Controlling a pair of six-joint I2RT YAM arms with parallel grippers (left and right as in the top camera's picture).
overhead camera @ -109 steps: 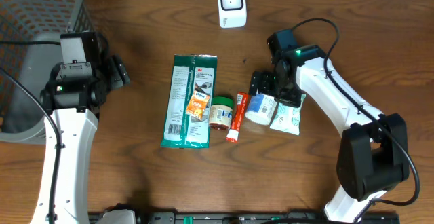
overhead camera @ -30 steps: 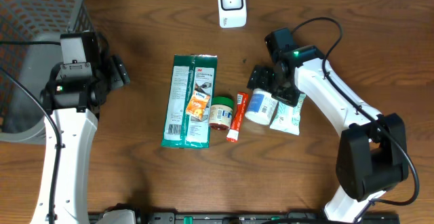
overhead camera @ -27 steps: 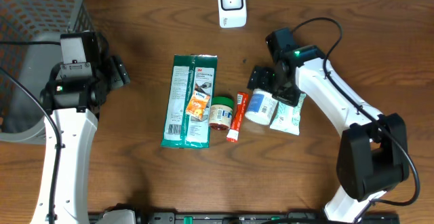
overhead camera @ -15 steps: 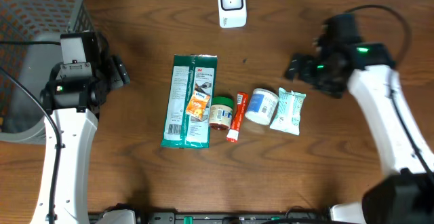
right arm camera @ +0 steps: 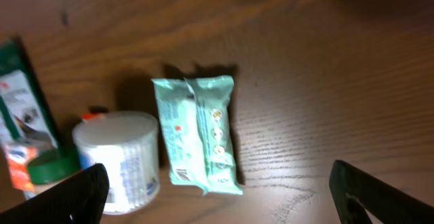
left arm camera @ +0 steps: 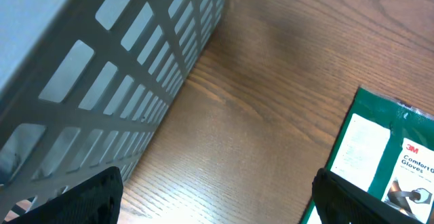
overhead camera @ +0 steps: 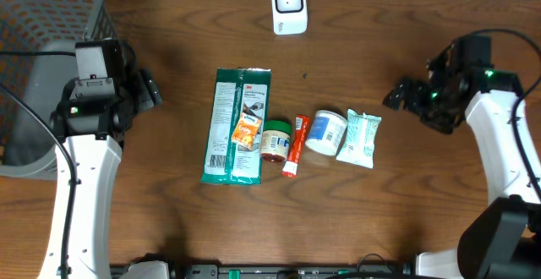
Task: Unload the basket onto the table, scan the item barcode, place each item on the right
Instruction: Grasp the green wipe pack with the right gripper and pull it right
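From above, you see your right gripper (overhead camera: 399, 95) hanging over the bare table (overhead camera: 406, 203) with its jaws spread wide and nothing between them. The items lie in a row to its left, and none is touched. Nearest to the gripper is the wipes pack (overhead camera: 359, 139), which is near but apart from it. Beyond the wipes pack come the tub (overhead camera: 326, 131), the tube (overhead camera: 296, 144), the jar (overhead camera: 275, 139) and last the glove pack (overhead camera: 237, 125). The scanner (overhead camera: 289, 6) stands at the far edge of the table, well apart from this gripper, ahead of it and to its left. Your left gripper (overhead camera: 150, 89) is also fully open and holds nothing. The basket (overhead camera: 34, 25) is close on its left and the glove pack lies to its right, apart from it. In the left wrist view, the left gripper (left arm camera: 217, 200) shows two dark fingertips far from each other. The basket (left arm camera: 122, 61) wall runs along the left side, and a corner of the glove pack (left arm camera: 380, 156) lies near the right fingertip. In the right wrist view, the right gripper (right arm camera: 220, 207) is again wide open above the wood. The wipes pack (right arm camera: 196, 136) lies flat just ahead, between the two fingers. The tub (right arm camera: 121, 153) is just beside it, toward the left finger. Further left you see the jar (right arm camera: 51, 166) and an edge of the glove pack (right arm camera: 17, 102).
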